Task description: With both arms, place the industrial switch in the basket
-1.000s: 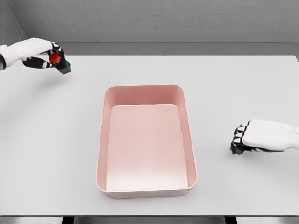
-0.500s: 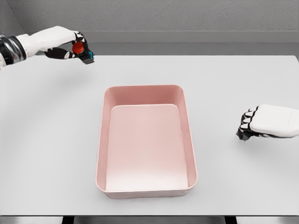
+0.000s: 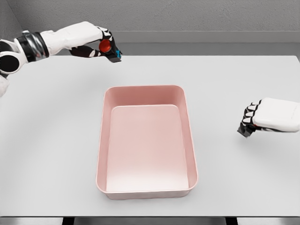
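While left hand (image 3: 91,40) grips switch (image 3: 109,49), basket (image 3: 146,140) below

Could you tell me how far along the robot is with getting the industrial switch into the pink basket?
Done: the left hand has the small black industrial switch with the red button grasped and lifted off the white table. In hand: it holds the switch above the table, beyond the far rim of the pink rectangular plastic basket. Left: bringing it over the basket and releasing it; the basket holds nothing. The right hand, fingers curled, holds another switch at the right.
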{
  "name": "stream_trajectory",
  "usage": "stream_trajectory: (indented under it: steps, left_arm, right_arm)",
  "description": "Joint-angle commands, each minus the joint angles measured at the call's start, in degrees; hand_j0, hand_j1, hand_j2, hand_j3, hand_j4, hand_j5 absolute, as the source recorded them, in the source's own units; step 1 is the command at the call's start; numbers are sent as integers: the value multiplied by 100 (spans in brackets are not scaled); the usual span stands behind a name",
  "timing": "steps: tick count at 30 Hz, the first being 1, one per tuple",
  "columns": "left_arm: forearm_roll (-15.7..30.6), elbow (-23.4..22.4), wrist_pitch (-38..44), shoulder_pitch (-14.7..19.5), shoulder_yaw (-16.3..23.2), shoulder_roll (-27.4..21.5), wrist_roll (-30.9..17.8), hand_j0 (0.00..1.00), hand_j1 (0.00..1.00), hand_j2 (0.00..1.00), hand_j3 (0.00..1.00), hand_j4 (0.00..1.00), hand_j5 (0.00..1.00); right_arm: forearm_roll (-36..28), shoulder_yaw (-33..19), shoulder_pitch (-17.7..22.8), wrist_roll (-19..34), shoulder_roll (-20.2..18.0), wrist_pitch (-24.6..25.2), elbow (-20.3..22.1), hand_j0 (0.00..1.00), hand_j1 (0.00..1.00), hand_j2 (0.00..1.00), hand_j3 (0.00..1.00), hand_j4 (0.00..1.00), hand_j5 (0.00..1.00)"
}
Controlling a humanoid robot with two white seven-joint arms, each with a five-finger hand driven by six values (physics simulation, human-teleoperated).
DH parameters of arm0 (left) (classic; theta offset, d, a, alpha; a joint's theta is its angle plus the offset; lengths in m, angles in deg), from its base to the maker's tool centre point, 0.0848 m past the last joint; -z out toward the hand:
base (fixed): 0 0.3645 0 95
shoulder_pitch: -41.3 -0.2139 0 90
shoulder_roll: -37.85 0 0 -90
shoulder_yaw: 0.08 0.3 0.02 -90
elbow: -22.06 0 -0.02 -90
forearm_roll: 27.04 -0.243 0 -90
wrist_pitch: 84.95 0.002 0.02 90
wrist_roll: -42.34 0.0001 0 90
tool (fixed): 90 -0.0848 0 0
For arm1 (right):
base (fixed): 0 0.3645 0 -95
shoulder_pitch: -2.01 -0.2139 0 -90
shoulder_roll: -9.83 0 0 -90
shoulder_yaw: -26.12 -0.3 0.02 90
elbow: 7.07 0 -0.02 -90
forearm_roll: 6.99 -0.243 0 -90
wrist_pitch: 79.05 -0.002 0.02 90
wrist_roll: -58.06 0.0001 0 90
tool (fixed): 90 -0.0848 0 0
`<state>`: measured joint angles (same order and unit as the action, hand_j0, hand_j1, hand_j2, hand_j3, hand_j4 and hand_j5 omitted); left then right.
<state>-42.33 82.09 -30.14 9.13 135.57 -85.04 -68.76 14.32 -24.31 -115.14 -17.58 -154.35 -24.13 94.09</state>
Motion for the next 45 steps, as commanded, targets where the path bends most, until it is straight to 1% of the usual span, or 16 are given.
stream_trajectory:
  steps: [1, 5, 7, 13, 22, 26, 29, 31, 34, 38, 39, 40, 41, 42, 43, 45]
  left_arm:
    - [70, 149, 19, 0, -13, 38, 9, 46, 46, 46, 46, 46, 46]
    - [70, 510, 19, -44, -4, 20, 9, 46, 46, 46, 46, 46, 46]
    - [70, 756, 19, -141, -4, -41, 9, 46, 46, 46, 46, 46, 46]
    - [70, 1380, 19, -413, -22, -331, 9, 46, 46, 46, 46, 46, 46]
    - [53, 2012, 19, -756, -13, -454, 0, 47, 47, 47, 47, 47, 47]
    - [44, 2224, 19, -817, 4, -463, 0, 47, 47, 47, 47, 47, 47]
    - [44, 2505, 19, -888, 75, -586, 0, 49, 49, 49, 49, 49, 49]
    - [44, 2654, 19, -976, 75, -674, 0, 50, 50, 50, 50, 50, 50]
    - [35, 2751, 19, -1055, 75, -718, 0, 51, 51, 51, 51, 51, 51]
    - [18, 2874, 19, -1090, 84, -736, 0, 59, 59, 59, 59, 59, 59]
    - [18, 2971, 19, -1099, 75, -736, 0, 70, 70, 70, 70, 70, 70]
    - [26, 2997, 19, -1099, 75, -736, 9, 86, 86, 86, 86, 86, 86]
    - [35, 3006, 19, -1099, 75, -736, 18, 97, 97, 97, 97, 97, 97]
    - [44, 3015, 19, -1090, 75, -736, 18, 100, 100, 100, 100, 100, 100]
    - [44, 3015, 19, -1090, 75, -744, 18, 100, 100, 100, 100, 100, 100]
    - [53, 3023, 19, -1090, 66, -744, 18, 100, 100, 100, 100, 100, 100]
  right_arm:
    - [-39, -72, 0, -12, 0, 8, 1, 46, 46, 46, 46, 46, 46]
    - [-47, -89, -53, -12, 26, 8, 9, 46, 46, 46, 46, 46, 46]
    - [-56, -89, -158, -21, 79, 8, 9, 46, 46, 46, 46, 46, 46]
    - [-83, -89, -246, -21, 158, 8, 9, 46, 46, 46, 46, 46, 46]
    - [-83, -89, -378, -29, 334, 8, 10, 46, 46, 46, 46, 46, 46]
    - [-83, -81, -395, -21, 553, 8, 10, 46, 46, 46, 46, 46, 46]
    - [-83, -72, -501, -21, 615, 8, 10, 46, 46, 46, 46, 46, 46]
    - [-83, -72, -545, -21, 747, 8, 10, 46, 46, 46, 46, 46, 46]
    - [-83, -72, -624, -29, 817, 8, 10, 46, 46, 46, 46, 46, 46]
    - [-91, -63, -756, -29, 1037, 8, 10, 46, 46, 46, 46, 46, 46]
    - [-91, -63, -800, -29, 1046, 8, 10, 46, 46, 46, 46, 46, 46]
    - [-91, -63, -826, -29, 1063, 8, 10, 46, 46, 46, 46, 46, 46]
    - [-109, -63, -844, -29, 1063, 8, 10, 46, 46, 46, 46, 46, 46]
    - [-109, -63, -870, -29, 1072, 8, 10, 46, 46, 46, 46, 46, 46]
    - [-118, -63, -879, -29, 1169, 8, 10, 46, 46, 46, 46, 46, 46]
    - [-118, -63, -888, -29, 1221, 8, 10, 46, 46, 46, 46, 46, 46]
